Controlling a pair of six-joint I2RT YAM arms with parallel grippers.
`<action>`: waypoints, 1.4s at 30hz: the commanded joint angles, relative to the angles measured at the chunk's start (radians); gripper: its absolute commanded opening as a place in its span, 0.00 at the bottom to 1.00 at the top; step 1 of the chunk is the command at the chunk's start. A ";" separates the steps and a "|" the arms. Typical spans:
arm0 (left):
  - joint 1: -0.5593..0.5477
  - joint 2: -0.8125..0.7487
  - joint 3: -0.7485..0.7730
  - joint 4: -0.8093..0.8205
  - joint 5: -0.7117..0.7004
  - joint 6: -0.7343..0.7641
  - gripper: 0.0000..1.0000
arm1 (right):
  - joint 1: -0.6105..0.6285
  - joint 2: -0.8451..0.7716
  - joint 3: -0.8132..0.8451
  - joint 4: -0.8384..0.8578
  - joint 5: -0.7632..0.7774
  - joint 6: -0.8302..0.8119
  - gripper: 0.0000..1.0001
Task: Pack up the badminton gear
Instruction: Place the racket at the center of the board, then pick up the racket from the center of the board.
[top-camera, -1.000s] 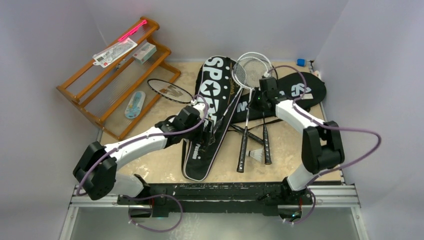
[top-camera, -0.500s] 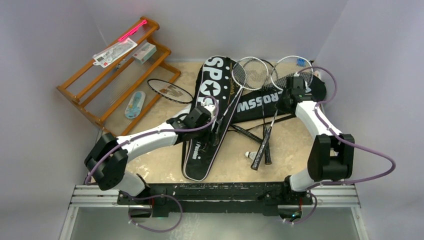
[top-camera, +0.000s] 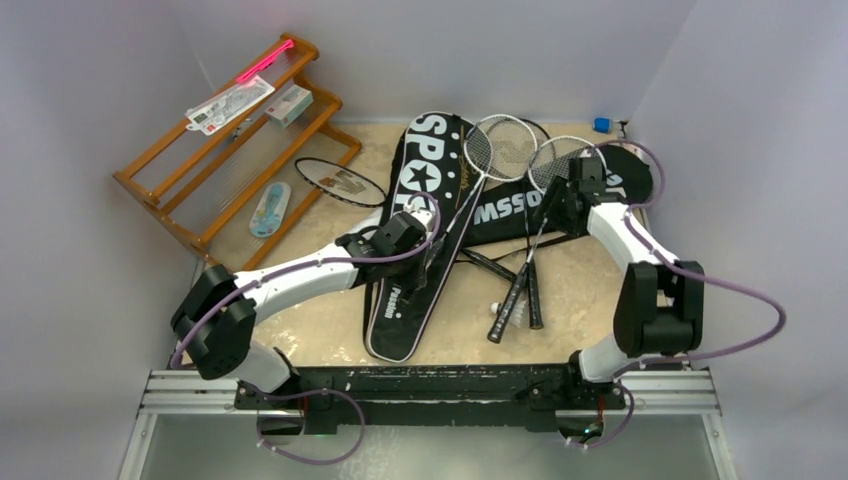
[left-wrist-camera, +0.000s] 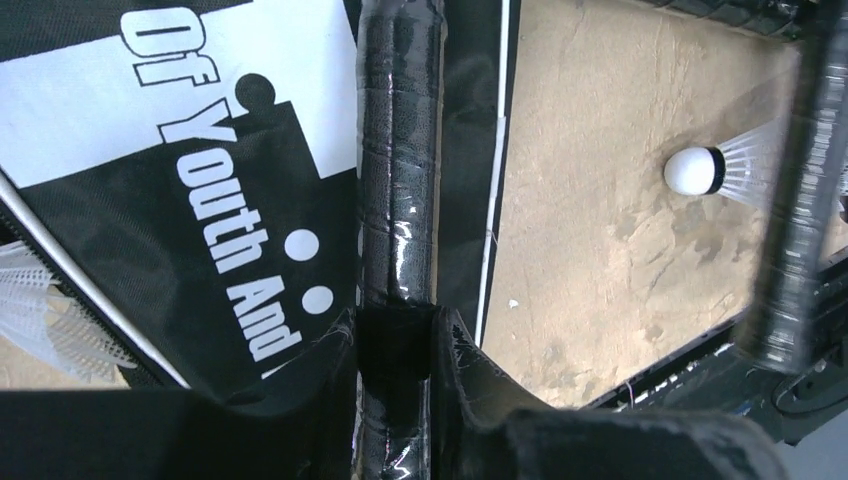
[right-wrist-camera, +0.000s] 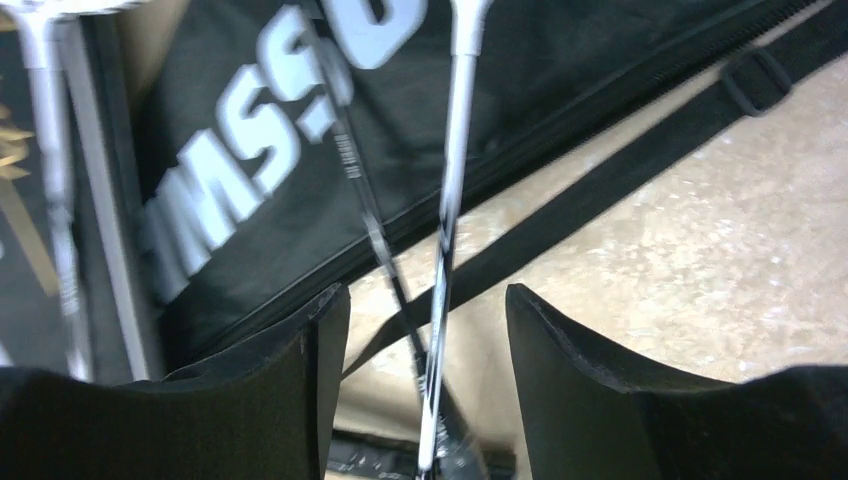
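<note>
My left gripper (left-wrist-camera: 395, 322) is shut on the black handle (left-wrist-camera: 400, 150) of a silver racket (top-camera: 498, 146), which lies over the long black bag (top-camera: 425, 170) with white lettering. In the top view this gripper (top-camera: 428, 250) sits at the bag's middle. My right gripper (right-wrist-camera: 428, 300) is open; a second racket's thin silver shaft (right-wrist-camera: 448, 200) runs between its fingers without touching them. That racket's head (top-camera: 558, 160) rests on the second black bag (top-camera: 630, 180). A white shuttlecock (left-wrist-camera: 700, 170) lies on the table near the handles (top-camera: 506, 318).
An orange wooden rack (top-camera: 160, 165) stands at the back left, holding a small white carton (top-camera: 290, 103) and a card (top-camera: 230, 103). A black-headed racket (top-camera: 335, 180) lies beside it. A bag strap (right-wrist-camera: 620, 190) crosses the table. A small blue object (top-camera: 601, 124) sits in the back right corner.
My left gripper has closed on the racket handle. My right gripper carried the second racket to the right, then opened; the racket now lies on the bag and table.
</note>
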 joint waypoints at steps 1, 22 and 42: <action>-0.005 -0.083 0.047 -0.009 0.003 -0.012 0.00 | 0.001 -0.130 -0.022 0.083 -0.177 -0.009 0.61; -0.006 -0.274 -0.098 0.297 0.271 -0.229 0.00 | 0.050 -0.093 -0.212 0.529 -0.630 0.373 0.78; -0.007 -0.375 -0.148 0.202 0.174 -0.199 0.00 | 0.148 0.120 0.060 0.416 -0.573 0.285 0.02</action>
